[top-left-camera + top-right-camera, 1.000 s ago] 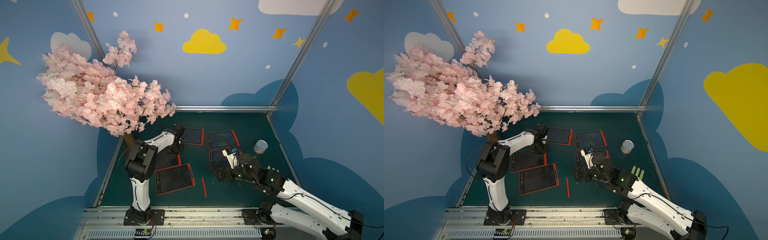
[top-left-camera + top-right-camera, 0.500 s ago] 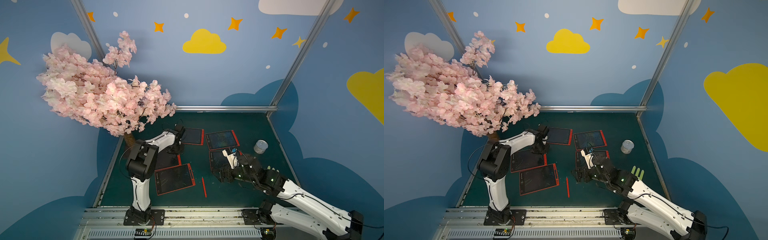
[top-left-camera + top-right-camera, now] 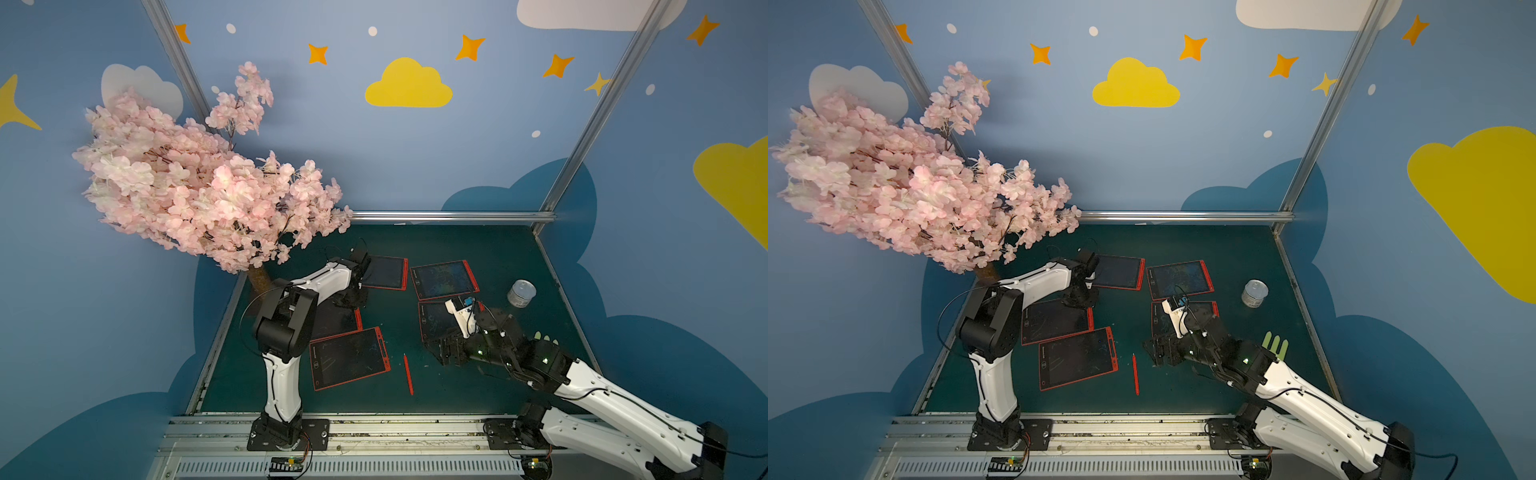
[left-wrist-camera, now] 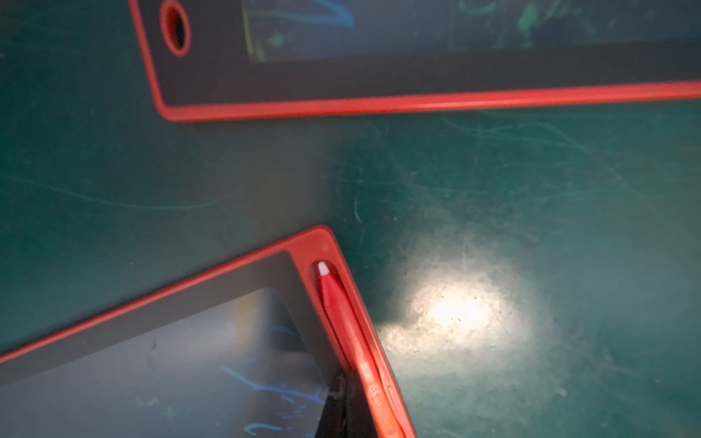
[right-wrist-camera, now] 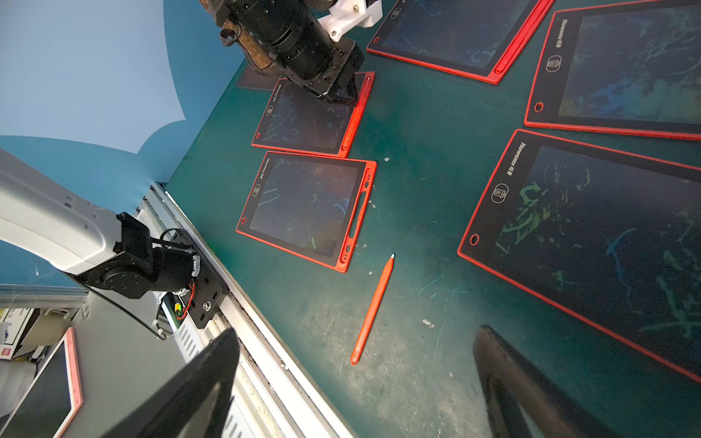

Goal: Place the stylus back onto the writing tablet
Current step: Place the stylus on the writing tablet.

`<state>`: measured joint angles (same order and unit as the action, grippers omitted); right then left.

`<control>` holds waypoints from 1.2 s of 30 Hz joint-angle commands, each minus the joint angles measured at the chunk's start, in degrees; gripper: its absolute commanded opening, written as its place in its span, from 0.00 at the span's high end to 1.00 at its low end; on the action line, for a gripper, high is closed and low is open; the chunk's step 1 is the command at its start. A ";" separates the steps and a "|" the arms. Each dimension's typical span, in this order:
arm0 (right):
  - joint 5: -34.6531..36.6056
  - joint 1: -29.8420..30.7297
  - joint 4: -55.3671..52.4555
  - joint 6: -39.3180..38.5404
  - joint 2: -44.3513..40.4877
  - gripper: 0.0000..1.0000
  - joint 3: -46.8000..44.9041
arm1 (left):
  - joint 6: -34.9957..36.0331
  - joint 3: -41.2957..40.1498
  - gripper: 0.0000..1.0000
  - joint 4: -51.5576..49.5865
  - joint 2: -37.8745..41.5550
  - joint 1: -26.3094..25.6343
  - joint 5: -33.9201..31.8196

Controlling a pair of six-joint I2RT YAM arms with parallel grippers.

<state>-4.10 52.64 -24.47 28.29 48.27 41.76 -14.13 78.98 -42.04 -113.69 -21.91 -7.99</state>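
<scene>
Loose stylus [image 3: 408, 374] lies near the surface's [image 3: 436, 243] front edge; right claw [image 3: 1156, 352] gapes beside it; left claw [image 5: 341, 94] clenched shut, tips on a writing tablet [image 5: 303, 117]

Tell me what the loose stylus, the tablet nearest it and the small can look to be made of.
Stylus: likely moulded plastic, uniform matte orange-red with a pale tip.
Tablet: red plastic frame, it seems, around a dark glossy screen that shows a sheen and faint scribbles.
Can: probably metal, silvery sheen on the lid, though too small to be sure.
</scene>
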 commanded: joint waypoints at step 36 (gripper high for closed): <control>-0.47 0.01 -0.93 0.29 -0.30 0.05 -0.43 | -1.83 -1.63 0.97 -0.06 -1.35 -0.24 2.03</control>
<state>-4.14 52.64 -24.56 28.51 48.27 41.76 -15.46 78.08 -41.54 -112.95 -22.15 -6.02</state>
